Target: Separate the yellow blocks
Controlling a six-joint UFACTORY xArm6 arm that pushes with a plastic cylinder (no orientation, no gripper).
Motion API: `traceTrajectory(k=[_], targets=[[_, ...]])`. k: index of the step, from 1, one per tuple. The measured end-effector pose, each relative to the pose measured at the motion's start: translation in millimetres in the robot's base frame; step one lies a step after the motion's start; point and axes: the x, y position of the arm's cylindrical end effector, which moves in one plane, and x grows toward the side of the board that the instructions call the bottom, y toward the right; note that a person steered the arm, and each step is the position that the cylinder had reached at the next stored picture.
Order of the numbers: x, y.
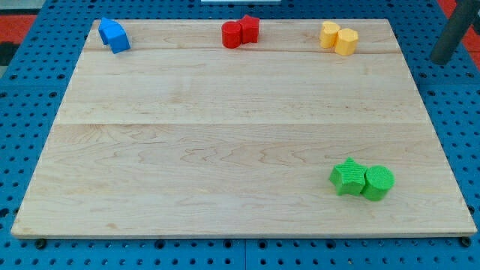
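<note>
Camera view shows the two yellow blocks at the upper right of the frame, on the far strip of the board: a yellow block of rounded, lobed outline (329, 34) and, touching it on the view's right, a yellow hexagonal block (346, 41). Both look like small, rigid, light plastic pieces that I judge will slide readily on smooth wood and may spin if struck off-centre; since nothing here can grasp, the place to engage them is the seam between them, or the outer flank of one pushed square through its middle. A dark rod (451, 31) enters at the frame's upper right, beyond the board's edge and right of the yellow pair; my tip itself is hard to make out, and there are no fingers to open or close. Outward, two red blocks (240, 32) sit touching at top centre, two blue blocks (114, 35) touch at the upper left, and a green star-shaped block (348, 177) touches a green cylinder (379, 183) at the lower right. The pale wooden board (225, 135) rests on a blue perforated table (22, 90), and the board's far edge lies close behind the yellow pair, so pushes toward the view's bottom look safest.
</note>
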Motion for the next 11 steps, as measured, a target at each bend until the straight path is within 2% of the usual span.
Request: traceTrajectory(k=[2,3,4,5,6,7,8,9,10,11], targets=[[-44.6,-1.1],[-73.3,-40.1],[-109.0,-110.3],[-105.5,-143.7],[-69.1,-148.4],[-59.3,-175.5],[-43.6,-169.0],[-45.4,-125.4],[-38.0,-123.6],[-24.3,-159.5]])
